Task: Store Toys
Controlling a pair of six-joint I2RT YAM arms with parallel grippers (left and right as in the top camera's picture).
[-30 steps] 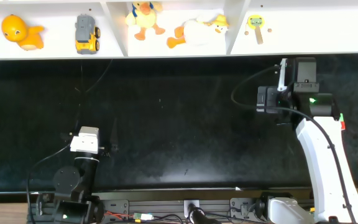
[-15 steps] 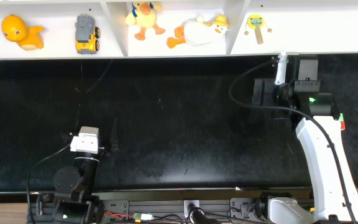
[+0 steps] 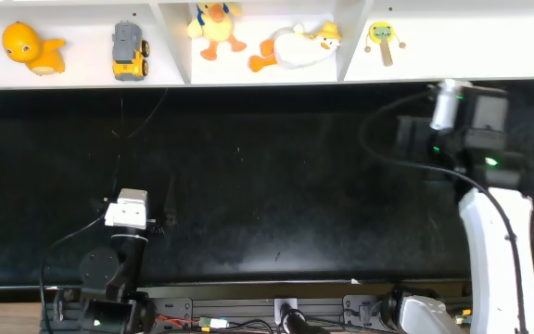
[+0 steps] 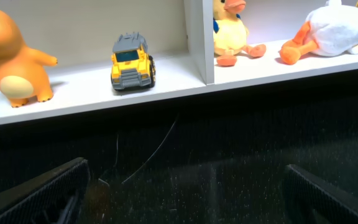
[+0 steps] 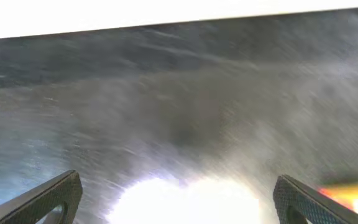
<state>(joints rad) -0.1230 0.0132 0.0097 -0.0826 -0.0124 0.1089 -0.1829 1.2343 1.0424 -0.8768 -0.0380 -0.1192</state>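
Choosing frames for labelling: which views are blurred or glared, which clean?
Right wrist view: the black mat is streaked with blur, with a white glare patch. Left wrist view: yellow truck and orange toy in focus. Top view: clear, white shelf brightly lit.

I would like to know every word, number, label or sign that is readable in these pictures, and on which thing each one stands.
None can be read.
The truck, the orange toy, the yellow duck, the white duck and the shelf show no print.
The small toy at the shelf's right end is too small to tell.
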